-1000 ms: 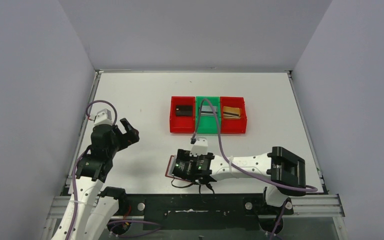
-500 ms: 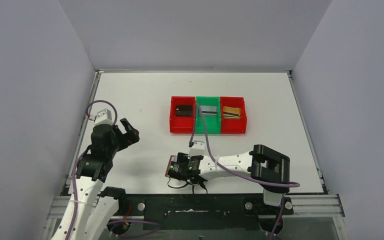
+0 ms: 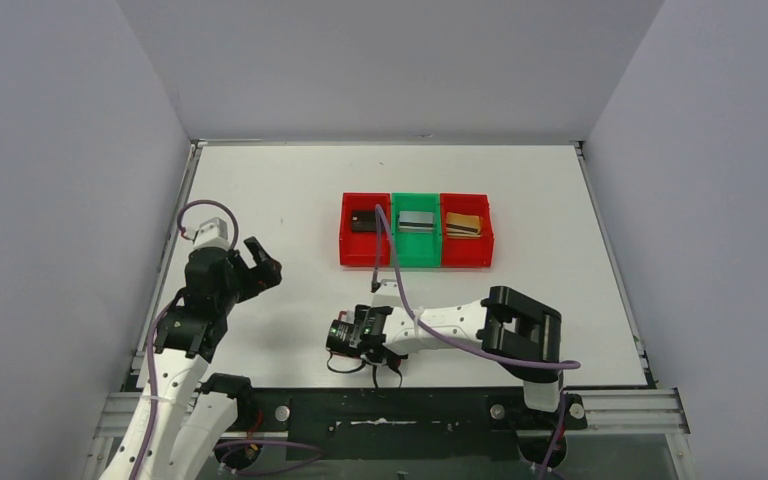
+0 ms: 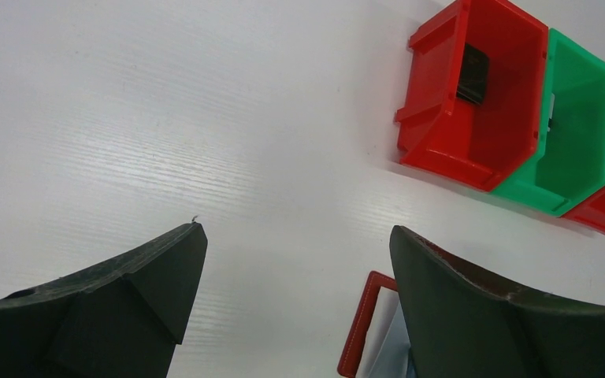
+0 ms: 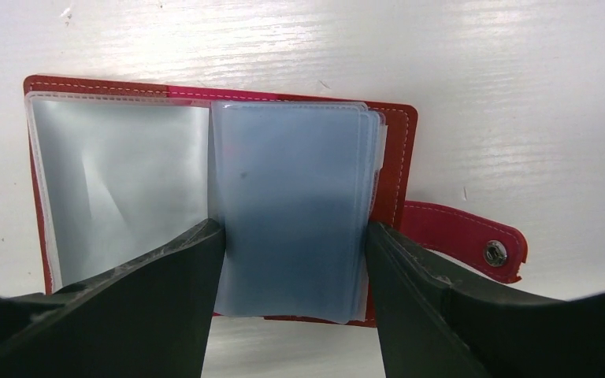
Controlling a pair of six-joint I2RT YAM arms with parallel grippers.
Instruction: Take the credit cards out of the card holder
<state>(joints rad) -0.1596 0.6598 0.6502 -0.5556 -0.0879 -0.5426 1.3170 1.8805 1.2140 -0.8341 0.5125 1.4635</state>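
The card holder (image 5: 394, 157) lies open on the table, dark red, with its clasp tab (image 5: 473, 236) to the right. My right gripper (image 5: 293, 228) is low over it, open. One finger stands at each side of the bluish sleeve stack (image 5: 291, 157), which lies flat. From above, that gripper (image 3: 345, 338) hides most of the holder. My left gripper (image 3: 260, 265) hangs open over bare table to the left, with the holder's red edge (image 4: 358, 327) showing past its finger. A black card (image 3: 364, 221), a silver card (image 3: 417, 221) and a gold card (image 3: 463, 224) lie in the bins.
Three joined bins stand mid-table: a red one (image 3: 348, 250), a green one (image 3: 416, 255) and another red one (image 3: 468, 255). Grey walls close in the table on three sides. A purple cable (image 3: 390, 250) arcs from the right wrist across the green bin's front.
The right arm has shifted left along the near edge, and its jaws have narrowed around the sleeve stack. The left gripper has barely moved.
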